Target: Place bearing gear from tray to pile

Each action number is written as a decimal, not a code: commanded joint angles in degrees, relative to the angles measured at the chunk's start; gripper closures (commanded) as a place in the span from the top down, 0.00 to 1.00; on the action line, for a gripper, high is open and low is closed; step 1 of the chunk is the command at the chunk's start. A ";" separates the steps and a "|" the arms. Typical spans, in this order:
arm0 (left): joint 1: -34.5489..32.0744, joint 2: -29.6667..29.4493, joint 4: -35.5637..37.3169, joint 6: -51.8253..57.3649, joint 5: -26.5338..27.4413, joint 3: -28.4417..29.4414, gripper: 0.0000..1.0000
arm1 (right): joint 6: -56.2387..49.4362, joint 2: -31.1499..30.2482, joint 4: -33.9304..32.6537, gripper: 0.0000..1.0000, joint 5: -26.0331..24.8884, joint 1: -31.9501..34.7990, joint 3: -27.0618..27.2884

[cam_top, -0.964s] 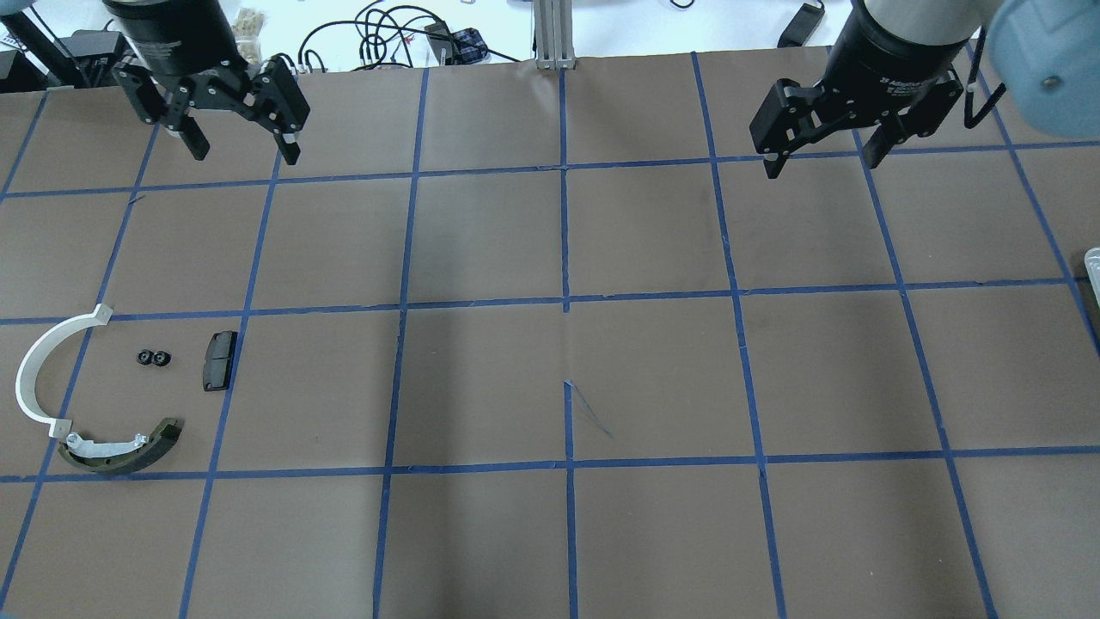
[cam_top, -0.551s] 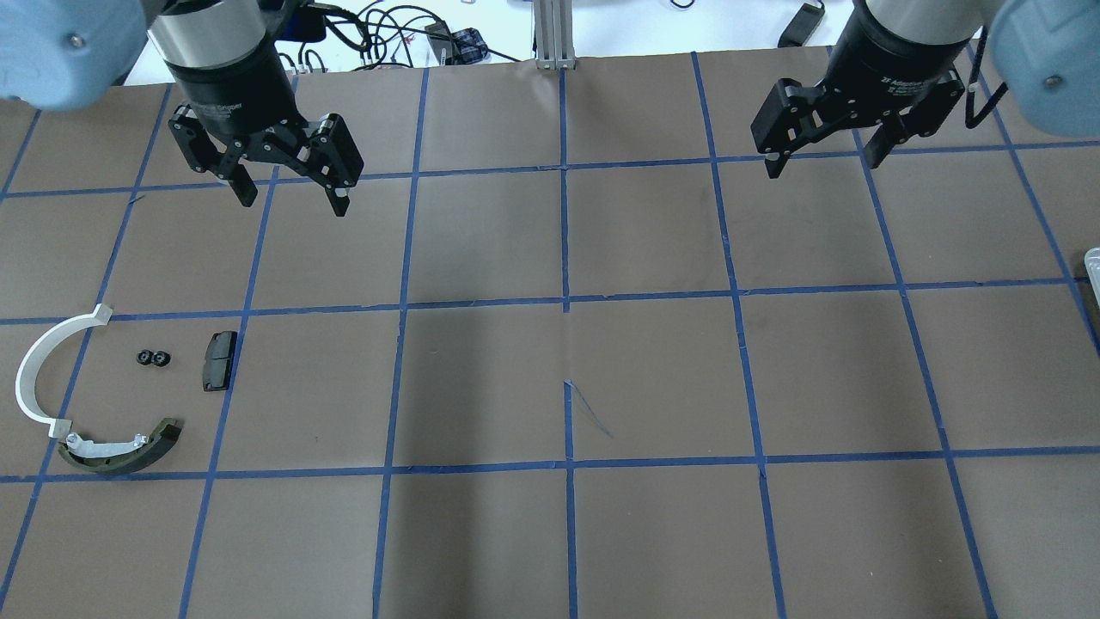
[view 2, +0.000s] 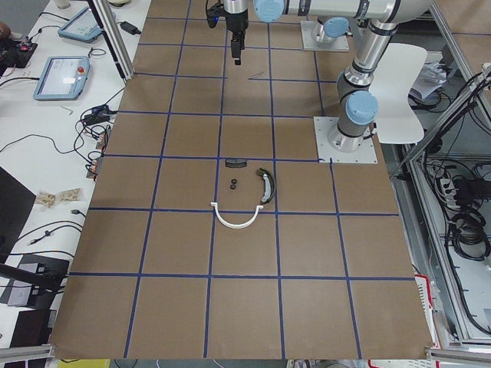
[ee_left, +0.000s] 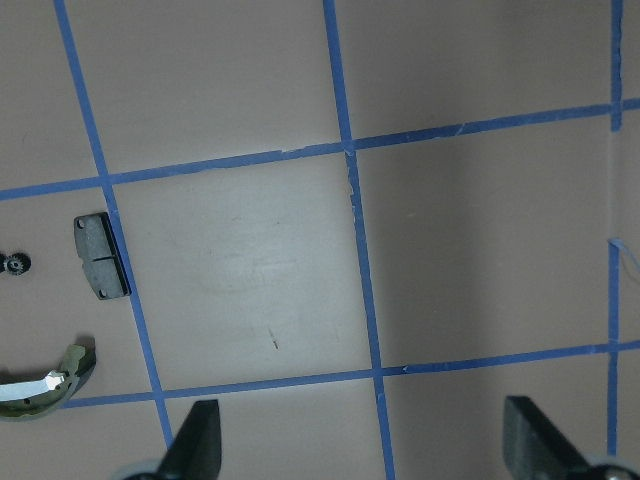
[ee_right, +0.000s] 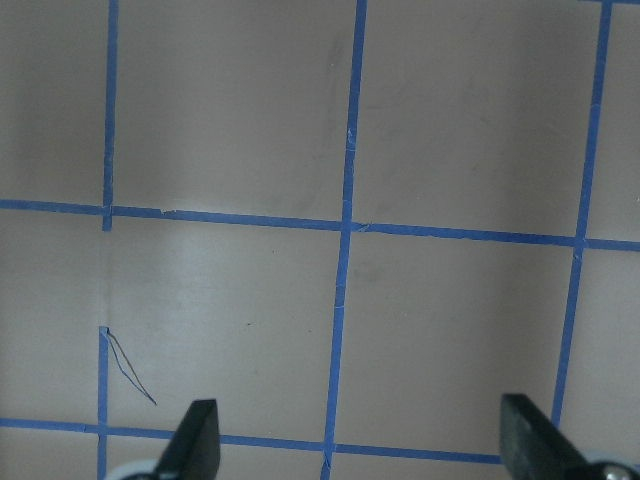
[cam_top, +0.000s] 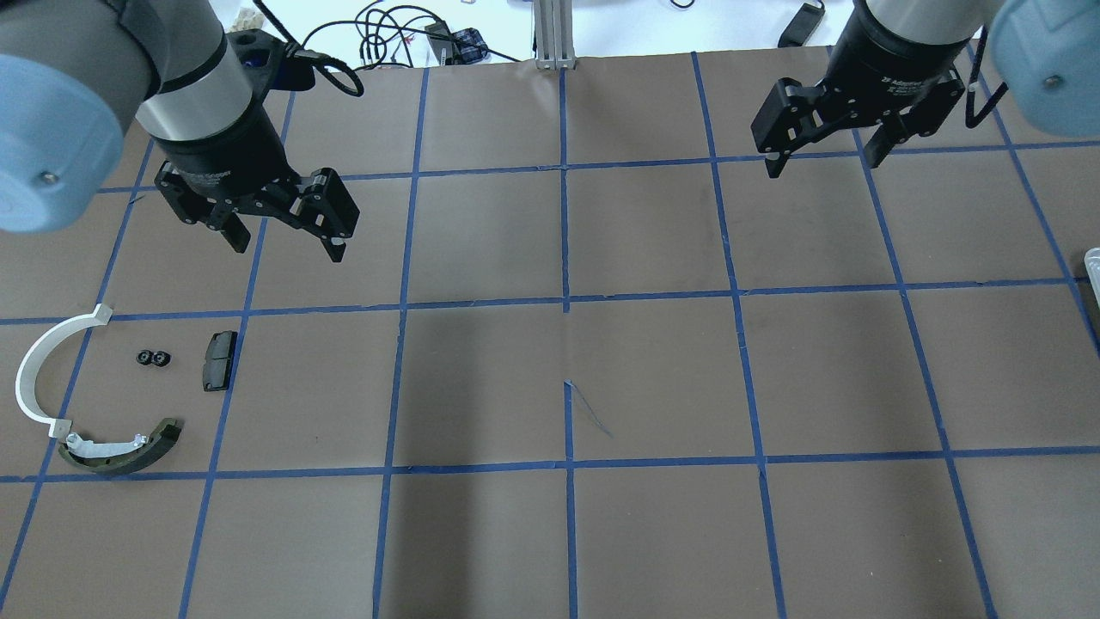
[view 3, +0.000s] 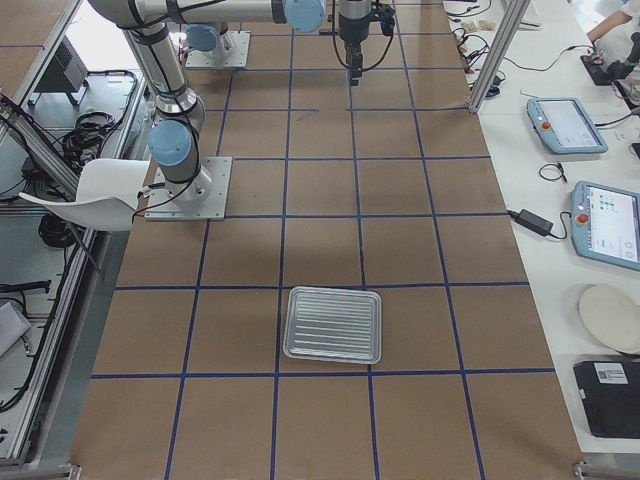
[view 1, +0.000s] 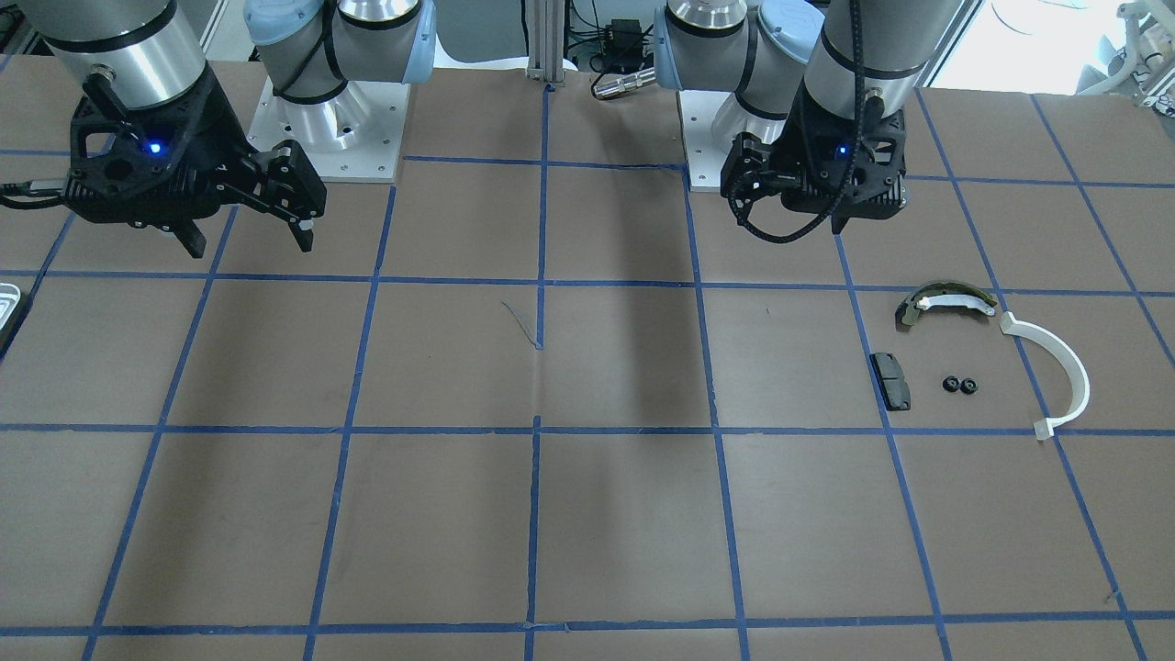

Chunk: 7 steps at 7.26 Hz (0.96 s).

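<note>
Two small black bearing gears (cam_top: pixel 155 358) lie side by side on the table inside the pile, between the long white arc (cam_top: pixel 41 370) and the black pad (cam_top: pixel 218 361). The olive brake shoe (cam_top: pixel 120 451) lies just nearer. My left gripper (cam_top: pixel 288 249) is open and empty, hovering above the table, farther back than the pile and to its right. My right gripper (cam_top: pixel 822 165) is open and empty at the far right. The silvery tray (view 3: pixel 333 324) looks empty in the exterior right view. Only a sliver of the tray (cam_top: pixel 1093 262) shows at the overhead view's right edge.
Brown paper with a blue tape grid (cam_top: pixel 565 301) covers the table. Cables and small devices (cam_top: pixel 387 39) lie beyond its far edge. The left wrist view shows the black pad (ee_left: pixel 101 257), one gear (ee_left: pixel 14 264) and the brake shoe's end (ee_left: pixel 50 375).
My left arm has swung from the far left corner nearer and to the right, closer to the pile, jaws still open. The right arm and the parts have not moved.
</note>
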 commanded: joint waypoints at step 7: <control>1.27 4.96 4.00 3.91 -2.00 -6.07 1.00 | -0.09 0.05 -0.01 1.00 0.00 0.00 0.00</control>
